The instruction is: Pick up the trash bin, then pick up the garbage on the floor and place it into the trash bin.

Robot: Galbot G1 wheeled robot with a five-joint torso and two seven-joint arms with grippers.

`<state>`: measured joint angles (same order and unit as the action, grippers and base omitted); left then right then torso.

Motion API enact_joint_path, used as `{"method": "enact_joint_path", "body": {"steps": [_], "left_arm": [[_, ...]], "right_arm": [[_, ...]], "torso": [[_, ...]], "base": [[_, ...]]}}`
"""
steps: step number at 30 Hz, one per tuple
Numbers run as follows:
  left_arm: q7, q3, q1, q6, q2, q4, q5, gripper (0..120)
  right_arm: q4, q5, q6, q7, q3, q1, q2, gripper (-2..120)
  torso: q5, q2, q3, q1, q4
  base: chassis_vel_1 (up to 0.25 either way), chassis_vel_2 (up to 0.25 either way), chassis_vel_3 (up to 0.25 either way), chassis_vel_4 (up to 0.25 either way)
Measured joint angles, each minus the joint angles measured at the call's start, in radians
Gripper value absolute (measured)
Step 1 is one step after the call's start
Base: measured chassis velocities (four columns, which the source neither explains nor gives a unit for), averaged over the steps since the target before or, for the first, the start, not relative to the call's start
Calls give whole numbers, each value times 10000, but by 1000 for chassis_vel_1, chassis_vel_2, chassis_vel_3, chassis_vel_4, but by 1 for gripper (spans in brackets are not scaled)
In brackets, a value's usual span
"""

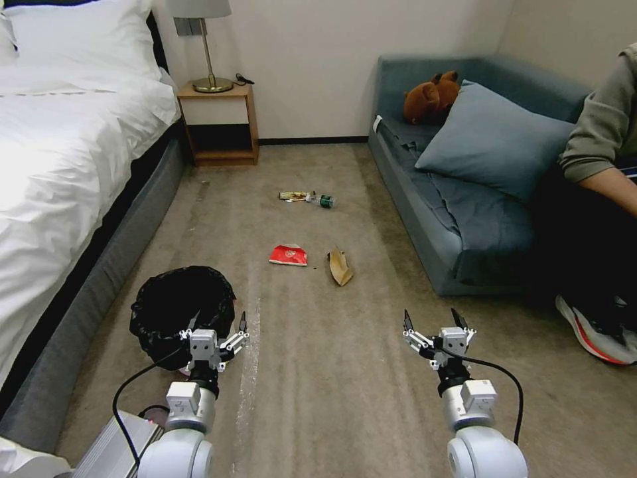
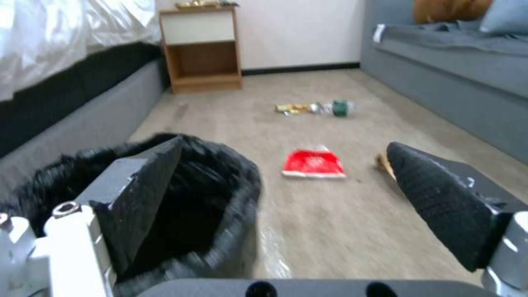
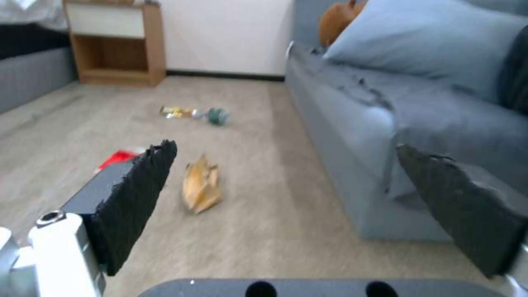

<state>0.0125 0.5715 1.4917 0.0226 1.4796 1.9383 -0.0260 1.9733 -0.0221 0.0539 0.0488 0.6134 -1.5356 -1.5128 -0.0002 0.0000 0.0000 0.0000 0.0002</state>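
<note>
The trash bin (image 1: 174, 302), lined with a crinkled black bag, stands on the carpet by the bed. My left gripper (image 1: 219, 321) is open at its near right rim. In the left wrist view, one finger (image 2: 140, 198) stands before the bin's (image 2: 231, 194) mouth and the other hangs over bare floor. The garbage lies farther off: a red-white wrapper (image 1: 288, 255), a tan paper scrap (image 1: 340, 267), a yellow wrapper (image 1: 294, 196) and a small bottle (image 1: 324, 200). My right gripper (image 1: 431, 320) is open above the carpet, short of the scrap (image 3: 202, 186).
A white bed (image 1: 66, 146) runs along the left. A wooden nightstand (image 1: 219, 126) with a lamp is at the back. On the right is a blue sofa (image 1: 458, 226) with a pillow and a brown plush toy (image 1: 431, 96). A seated person's shoe (image 1: 594, 332) rests at the right.
</note>
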Motion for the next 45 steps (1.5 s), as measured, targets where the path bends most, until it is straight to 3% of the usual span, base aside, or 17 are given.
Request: {"method": "enact_joint_path", "body": {"steps": [5,6,9,13,20,25,27,28,31,34,36,38,39,41,42,43,45], "left_arm": [[422,610,-1654,741,-578,-1767,-729,100],[422,610,-1654,741,-578,-1767,-729,100],[728,977,-2836,1088,-1042,-2937,-1390,100],[934,763,-2948,856,-1132,-2703,-1665,100],[1051,531,-2289,461,-1078,-1048,-1175,98],[963,563,-2219,598,-1076,-883,-810,98],[372,504,-2416,1188,-1104,-1114,-548,100],[372,504,-2416,1188,-1104,-1114,-548,100],[-462,528,-2831,2238,-1061,-1570,289,100],[-860,361,-2559,2610,-1204,-1203,715,100],[-1013,346,-2410,2693,-1324,-1020,981,100],[-1160,420,-2288,3335,-1669,-853,1726,100],[-1160,420,-2288,3335,-1669,-853,1726,100],[-1324,624,-2453,4231,-1875,-910,2557,100],[-1324,624,-2453,4231,-1875,-910,2557,100],[-1322,828,-2662,4927,-1952,-1036,3106,100],[-1380,987,-2844,5409,-1996,-1137,3557,100]], "right_arm": [[-737,-639,1565,1404,1757,398,-389,100],[-737,-639,1565,1404,1757,398,-389,100],[-1230,-1285,2009,2124,2565,877,-551,100],[-1302,-1331,2011,2190,2557,981,-535,100],[-1559,-1139,2216,2200,2424,1157,-447,100],[-1709,-952,3023,1952,2116,1308,-421,100],[-1666,-407,3574,1658,1856,1383,-452,100],[-1666,-407,3574,1658,1856,1383,-452,100],[-1374,-193,3620,1500,1262,1342,-450,100],[-1152,-211,3432,1125,670,1226,-436,100],[-1068,-194,3367,1039,500,1162,-426,100],[-1058,446,3801,992,428,1174,-467,100],[-1058,446,3801,992,428,1174,-467,100],[-1226,1421,4757,1035,614,1367,-542,100],[-1226,1421,4757,1035,614,1367,-542,100],[-1252,1940,5169,948,700,1482,-599,100],[-1117,2236,5260,636,694,1501,-621,100]], "torso": [[0,0,1,0,-2],[0,0,1,0,-2],[2,-1,1,0,-3],[3,-3,1,0,-3],[4,-2,1,0,-1],[2,-2,1,0,-1],[0,-2,1,0,-1],[0,-2,1,0,-1],[-1,-2,1,1,-4],[-3,-2,1,0,-2],[2,-2,0,0,-1],[-1,0,0,0,0],[-1,0,0,0,0],[1,0,0,0,-1],[1,0,0,0,-1],[2,0,0,0,-2],[1,0,1,1,-3]], "base": [[0,0,0,0],[0,0,0,0],[0,0,0,0],[0,0,0,0],[0,0,0,0],[0,0,0,0],[0,0,0,0],[0,0,0,0],[0,0,0,0],[0,0,0,0],[0,0,0,0],[0,0,0,0],[0,0,0,0],[0,0,0,0],[0,0,0,0],[0,0,0,0],[0,0,0,0]]}}
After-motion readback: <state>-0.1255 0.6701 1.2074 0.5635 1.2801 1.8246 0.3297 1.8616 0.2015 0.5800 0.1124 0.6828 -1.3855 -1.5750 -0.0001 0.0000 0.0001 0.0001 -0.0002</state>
